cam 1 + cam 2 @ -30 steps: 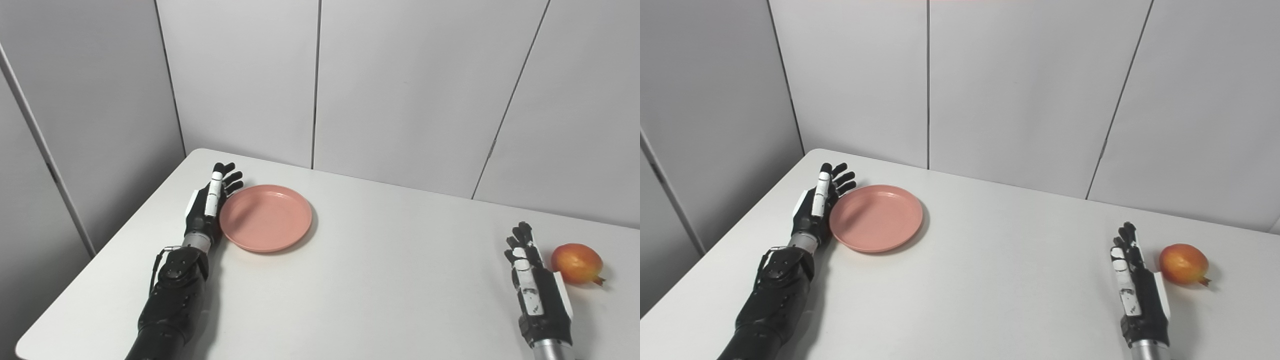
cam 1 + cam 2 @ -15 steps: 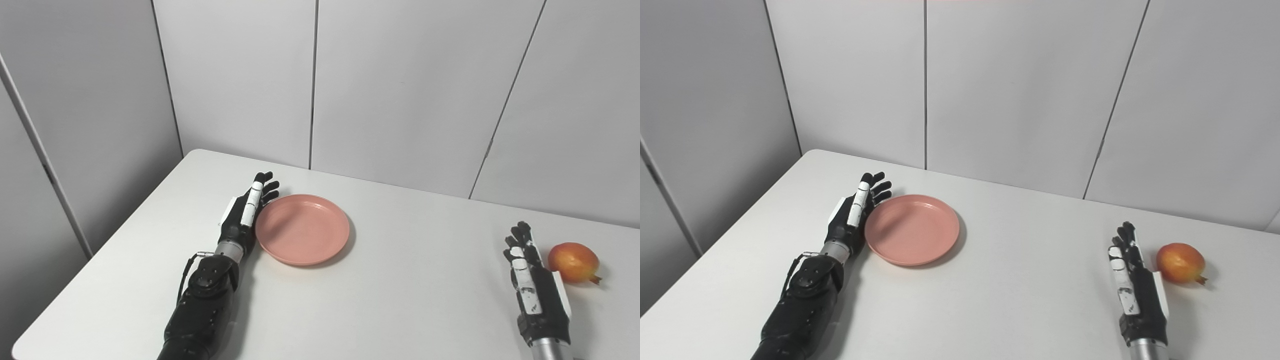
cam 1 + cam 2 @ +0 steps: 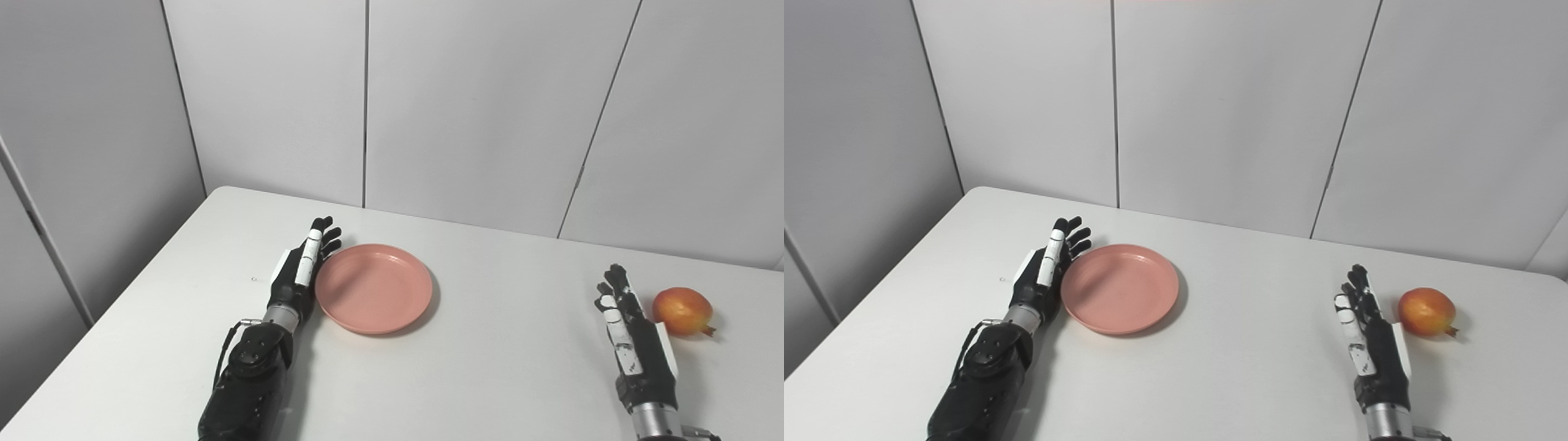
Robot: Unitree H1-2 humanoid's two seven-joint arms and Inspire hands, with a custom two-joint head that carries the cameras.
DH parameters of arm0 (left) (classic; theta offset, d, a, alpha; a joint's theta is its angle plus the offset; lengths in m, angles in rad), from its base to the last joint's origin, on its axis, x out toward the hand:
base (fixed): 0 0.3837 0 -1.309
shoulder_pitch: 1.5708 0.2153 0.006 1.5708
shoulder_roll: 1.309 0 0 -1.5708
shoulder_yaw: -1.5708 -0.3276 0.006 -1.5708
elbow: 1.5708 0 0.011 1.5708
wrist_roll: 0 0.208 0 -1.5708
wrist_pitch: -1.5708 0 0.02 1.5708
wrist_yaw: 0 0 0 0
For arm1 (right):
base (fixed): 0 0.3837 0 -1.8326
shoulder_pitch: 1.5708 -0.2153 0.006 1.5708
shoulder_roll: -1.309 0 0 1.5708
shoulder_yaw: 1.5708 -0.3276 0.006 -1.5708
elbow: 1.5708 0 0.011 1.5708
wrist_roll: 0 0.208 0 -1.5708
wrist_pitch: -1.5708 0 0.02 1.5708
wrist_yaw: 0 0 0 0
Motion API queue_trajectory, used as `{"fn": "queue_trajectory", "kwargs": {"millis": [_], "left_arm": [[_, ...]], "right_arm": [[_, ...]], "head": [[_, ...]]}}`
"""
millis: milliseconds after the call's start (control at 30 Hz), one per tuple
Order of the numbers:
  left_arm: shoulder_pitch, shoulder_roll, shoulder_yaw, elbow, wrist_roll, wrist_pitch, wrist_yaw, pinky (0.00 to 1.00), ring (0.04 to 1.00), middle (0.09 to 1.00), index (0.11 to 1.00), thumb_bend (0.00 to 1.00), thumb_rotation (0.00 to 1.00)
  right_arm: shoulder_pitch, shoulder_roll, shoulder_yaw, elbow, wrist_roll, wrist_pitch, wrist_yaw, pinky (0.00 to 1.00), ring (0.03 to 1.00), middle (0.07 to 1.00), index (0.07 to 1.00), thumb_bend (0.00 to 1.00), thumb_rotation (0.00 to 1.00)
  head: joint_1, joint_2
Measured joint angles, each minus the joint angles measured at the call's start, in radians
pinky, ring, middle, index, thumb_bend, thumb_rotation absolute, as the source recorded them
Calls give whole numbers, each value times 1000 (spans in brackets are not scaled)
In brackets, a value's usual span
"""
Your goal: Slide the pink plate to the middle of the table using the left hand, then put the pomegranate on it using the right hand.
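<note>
- Our left hand stands edge-on, fingers straight, holding nothing, its palm against the pink plate.
- Our right hand stands edge-on, empty; the pomegranate sits just right of its fingers.

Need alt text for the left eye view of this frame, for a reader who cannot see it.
The left hand, open, rests edge-on against the left rim of an empty pink plate on a white table. At the right, the right hand stands open, close beside a pomegranate lying on the table. Grey wall panels rise behind.
</note>
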Motion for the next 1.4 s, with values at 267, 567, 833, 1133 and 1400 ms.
{"fn": "queue_trajectory", "kwargs": {"millis": [267, 567, 833, 1133, 1400], "left_arm": [[20, -20, -30, -38, 14, 10, -4, 934, 942, 939, 936, 698, 1000], [42, -41, -58, -68, 30, 16, -8, 949, 969, 974, 968, 678, 1000], [52, -45, -66, -79, 26, 20, -37, 968, 986, 997, 993, 672, 1000], [75, -71, -66, -101, 3, 15, -75, 975, 992, 999, 1000, 654, 1000], [80, -92, -59, -104, -41, 7, -132, 986, 1000, 1000, 1000, 680, 1000]], "right_arm": [[5, 9, 15, -14, -34, 23, -19, 926, 943, 959, 951, 599, 857], [9, 24, 30, -23, -67, 43, -53, 912, 932, 956, 945, 603, 881], [8, 35, 52, -24, -75, 47, -55, 935, 949, 979, 970, 635, 913], [8, 48, 75, -24, -85, 47, -54, 938, 944, 974, 979, 660, 911], [6, 66, 88, -23, -106, 47, -57, 927, 944, 964, 969, 636, 915]], "head": [[-55, 12], [-127, 25], [-198, 29], [-287, 35], [-347, 40]]}}
